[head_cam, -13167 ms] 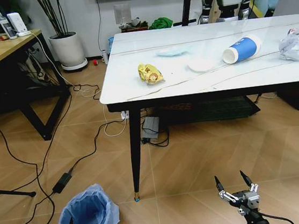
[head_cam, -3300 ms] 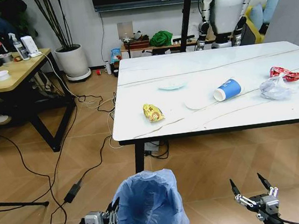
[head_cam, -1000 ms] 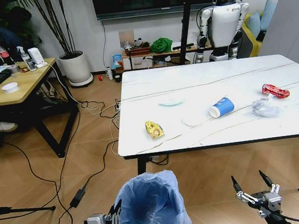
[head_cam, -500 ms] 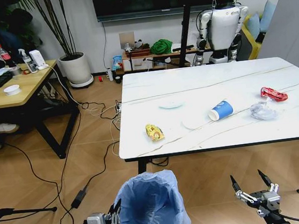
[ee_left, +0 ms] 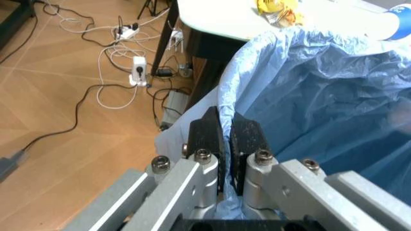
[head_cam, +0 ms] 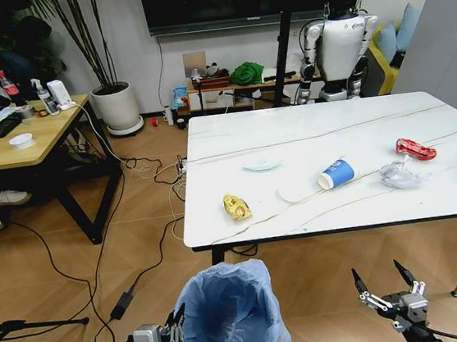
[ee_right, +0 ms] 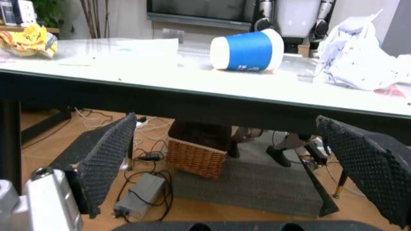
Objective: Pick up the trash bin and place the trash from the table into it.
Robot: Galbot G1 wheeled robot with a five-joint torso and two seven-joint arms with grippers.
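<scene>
My left tool [ee_left: 224,144] pinches the trash bin [head_cam: 228,315] by its thin bag rim, which could tear; my right tool [head_cam: 386,285] is spread.

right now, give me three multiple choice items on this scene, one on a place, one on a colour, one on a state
1. Where does the crumpled yellow snack packet lie?
A. on the white marble-look table
B. on the floor
C. in the bin

2. What colour is the plastic bag lining the small round trash bin?
A. black
B. light blue
C. green

3. How is the left gripper?
A. wide open
B. shut on the bin's rim
C. holding a cup

Answers: 1 A, the packet sits near the table's front edge. 2 B, the frilly liner is light blue. 3 B, its fingers pinch the bag-covered rim, while the right gripper hangs open below the table.
</scene>
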